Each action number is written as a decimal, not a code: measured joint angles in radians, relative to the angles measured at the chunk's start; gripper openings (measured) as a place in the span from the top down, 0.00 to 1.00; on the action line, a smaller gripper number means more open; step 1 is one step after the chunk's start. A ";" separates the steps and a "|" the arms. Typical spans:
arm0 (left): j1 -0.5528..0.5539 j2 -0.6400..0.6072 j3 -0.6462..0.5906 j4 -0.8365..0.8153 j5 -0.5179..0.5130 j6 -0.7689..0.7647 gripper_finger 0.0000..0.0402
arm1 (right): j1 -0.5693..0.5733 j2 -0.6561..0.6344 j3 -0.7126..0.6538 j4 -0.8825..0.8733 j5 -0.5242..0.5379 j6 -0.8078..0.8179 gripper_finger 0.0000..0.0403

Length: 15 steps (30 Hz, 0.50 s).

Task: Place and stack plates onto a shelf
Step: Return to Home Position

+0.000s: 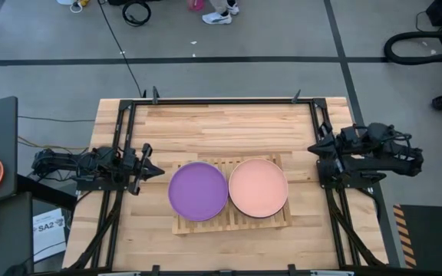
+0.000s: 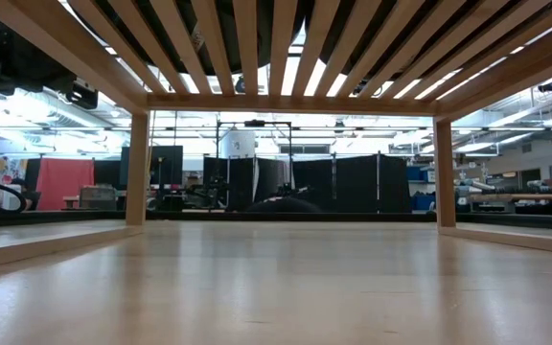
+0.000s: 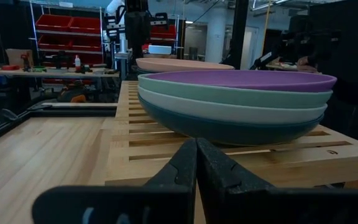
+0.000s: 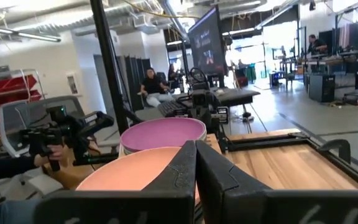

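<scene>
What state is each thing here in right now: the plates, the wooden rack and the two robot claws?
Purple plate: top of the left stack.
Pink plate: top of the right stack.
Shelf: carrying both stacks side by side.
Left end effector: shut, empty, beside the shelf.
Right end effector: shut, empty, clear of the shelf.

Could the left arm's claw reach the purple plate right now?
Probably yes. The left claw sits just beside the purple plate with nothing between them, though it is shut and would need to open first.
</scene>
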 joint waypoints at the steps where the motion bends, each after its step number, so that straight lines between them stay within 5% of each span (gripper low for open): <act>1: 0.000 0.000 0.000 0.000 0.000 0.000 0.97 | 0.000 0.001 -0.003 0.002 0.000 0.000 0.97; 15: 0.000 0.000 0.000 0.001 0.000 0.001 0.97 | 0.000 0.011 -0.007 -0.030 0.019 -0.033 0.97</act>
